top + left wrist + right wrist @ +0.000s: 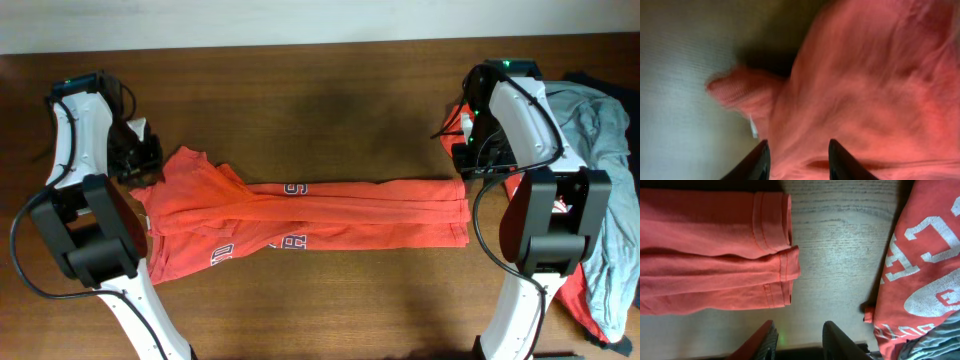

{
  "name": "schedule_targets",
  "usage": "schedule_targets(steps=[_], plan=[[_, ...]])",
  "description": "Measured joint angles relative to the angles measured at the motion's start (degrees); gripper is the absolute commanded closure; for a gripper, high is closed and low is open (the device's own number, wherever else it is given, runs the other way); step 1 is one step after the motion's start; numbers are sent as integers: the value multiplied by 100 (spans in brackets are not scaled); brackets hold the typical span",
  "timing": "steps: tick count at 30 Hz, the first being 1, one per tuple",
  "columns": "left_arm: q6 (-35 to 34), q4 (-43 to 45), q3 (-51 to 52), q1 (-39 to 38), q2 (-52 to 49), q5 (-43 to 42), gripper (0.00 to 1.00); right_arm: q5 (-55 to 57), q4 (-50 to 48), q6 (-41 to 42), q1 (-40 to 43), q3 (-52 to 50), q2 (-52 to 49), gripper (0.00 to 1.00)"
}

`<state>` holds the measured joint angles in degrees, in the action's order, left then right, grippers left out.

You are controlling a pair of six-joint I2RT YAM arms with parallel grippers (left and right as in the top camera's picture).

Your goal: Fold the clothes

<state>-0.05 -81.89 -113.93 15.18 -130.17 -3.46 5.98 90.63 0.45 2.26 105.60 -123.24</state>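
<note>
An orange-red T-shirt [320, 215] lies folded lengthwise in a long band across the table, white lettering showing on its front. My left gripper [141, 160] hovers at its upper left corner by the sleeve. In the left wrist view that gripper [799, 161] is open, with orange cloth [865, 85] lying slack beneath the fingers. My right gripper [463, 156] is at the band's right end. In the right wrist view it [801, 341] stands open over bare wood, and the stitched hem [775, 255] lies just beyond the fingertips, untouched.
A pile of clothes sits at the far right: a grey-blue shirt [600, 130] draped over a second red shirt [920, 265] with white lettering. The second red shirt lies close to the right finger [837, 340]. Bare wooden tabletop [320, 110] stretches behind the band.
</note>
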Motion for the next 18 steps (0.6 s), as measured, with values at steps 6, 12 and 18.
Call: schedule_targets(steps=[6,12,18], plan=[[59,802,7,-37,2,-400,51,-2,-42,-2,0,0,0,64],[114,1263,7,-232,0,-529,50,-4,-44,0,0,0,0,64],[114,1388,7,-339,-2,-579,51,-85,-44,-2,0,0,0,64]])
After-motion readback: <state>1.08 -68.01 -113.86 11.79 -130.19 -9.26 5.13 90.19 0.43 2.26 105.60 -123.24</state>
